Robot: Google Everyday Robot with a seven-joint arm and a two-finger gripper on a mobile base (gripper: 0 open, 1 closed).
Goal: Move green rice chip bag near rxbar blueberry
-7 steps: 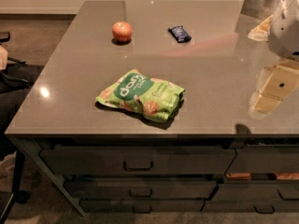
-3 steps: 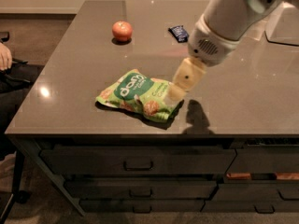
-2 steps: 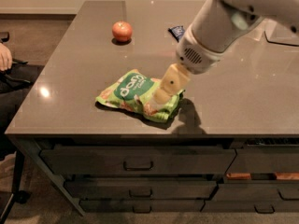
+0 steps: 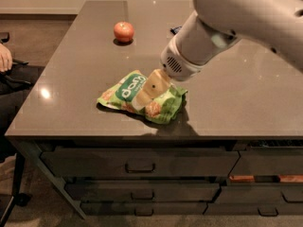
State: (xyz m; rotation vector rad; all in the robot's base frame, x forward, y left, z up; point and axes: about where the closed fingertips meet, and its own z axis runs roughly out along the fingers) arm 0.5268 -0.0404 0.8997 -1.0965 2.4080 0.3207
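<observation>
The green rice chip bag (image 4: 124, 92) lies flat near the front middle of the dark table (image 4: 71, 79), its dark green logo patch facing up. My gripper (image 4: 146, 94) comes down from the upper right and sits over the middle of the bag, covering part of it. The big white arm (image 4: 227, 27) hides most of the rxbar blueberry (image 4: 174, 30); only a dark sliver of it shows at the far side of the table, next to the arm.
A red-orange apple (image 4: 123, 31) stands at the far left of the table. A person's hand (image 4: 4, 56) and lap show past the table's left edge. Drawers (image 4: 139, 163) fill the front below the tabletop.
The arm has swung in from the right edge and moved left and down across the table until the gripper is over the bag. The bag and apple have not moved.
</observation>
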